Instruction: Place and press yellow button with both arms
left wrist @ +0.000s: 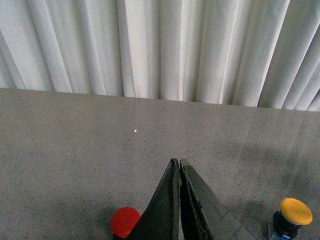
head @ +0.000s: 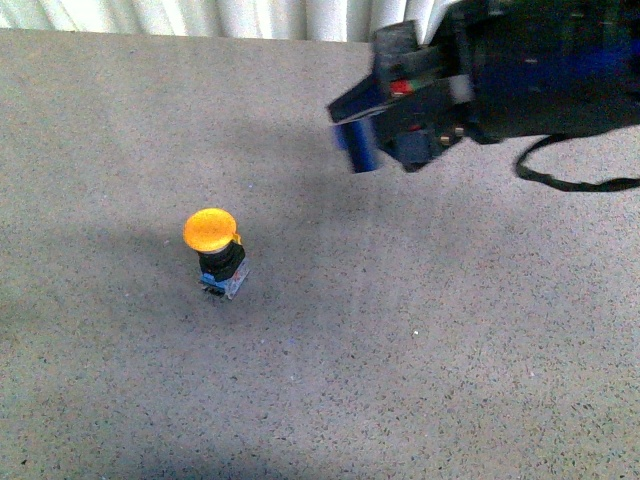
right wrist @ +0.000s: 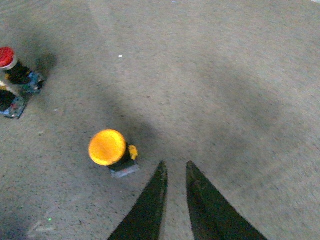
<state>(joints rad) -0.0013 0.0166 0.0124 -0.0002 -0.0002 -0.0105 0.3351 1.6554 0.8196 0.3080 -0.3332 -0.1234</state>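
The yellow button [head: 212, 234] stands upright on the grey table, its round yellow-orange cap on a black body with a blue and clear base. It also shows in the right wrist view [right wrist: 107, 147] and at the edge of the left wrist view [left wrist: 295, 211]. My right gripper [head: 352, 135] hangs above the table at the upper right, well apart from the button. In the right wrist view it [right wrist: 176, 168] is open and empty, the button just beside it. My left gripper [left wrist: 179, 162] is shut and empty, out of the front view.
A red-capped button [left wrist: 125, 221] stands beside the left gripper and shows far off in the right wrist view [right wrist: 7, 58], next to another partly seen button base [right wrist: 11, 105]. A white pleated curtain [left wrist: 160, 50] backs the table's far edge.
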